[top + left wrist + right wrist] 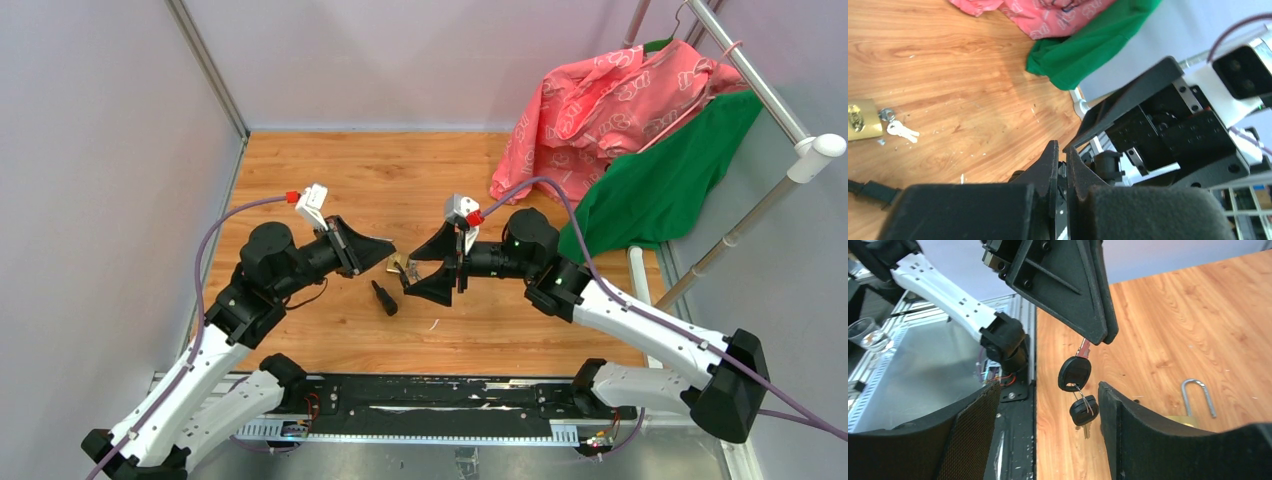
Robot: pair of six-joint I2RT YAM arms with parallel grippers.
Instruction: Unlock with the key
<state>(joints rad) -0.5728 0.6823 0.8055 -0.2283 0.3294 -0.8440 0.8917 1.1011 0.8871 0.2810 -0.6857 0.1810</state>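
Observation:
In the right wrist view my left gripper (1107,336) comes down from the top, shut on the blade of a black-headed key (1074,373). A wire ring and a second black-headed key (1083,410) dangle below it, above the wood. My right gripper (1048,392) is open; the hanging keys are just in front of its fingertips, touching neither. The brass padlock (1192,418) lies to the right with its silver shackle (1198,396) pointing away. From above, the left gripper (391,249) and right gripper (420,270) meet over the padlock (402,266). The left wrist view shows the padlock (860,121) at the far left.
Small silver keys (903,131) lie beside the padlock. A black stubby object (385,298) rests on the wooden table (330,170) near the grippers. Pink cloth (610,100) and green cloth (670,175) hang from a rack at the back right. The black base rail (430,400) runs along the near edge.

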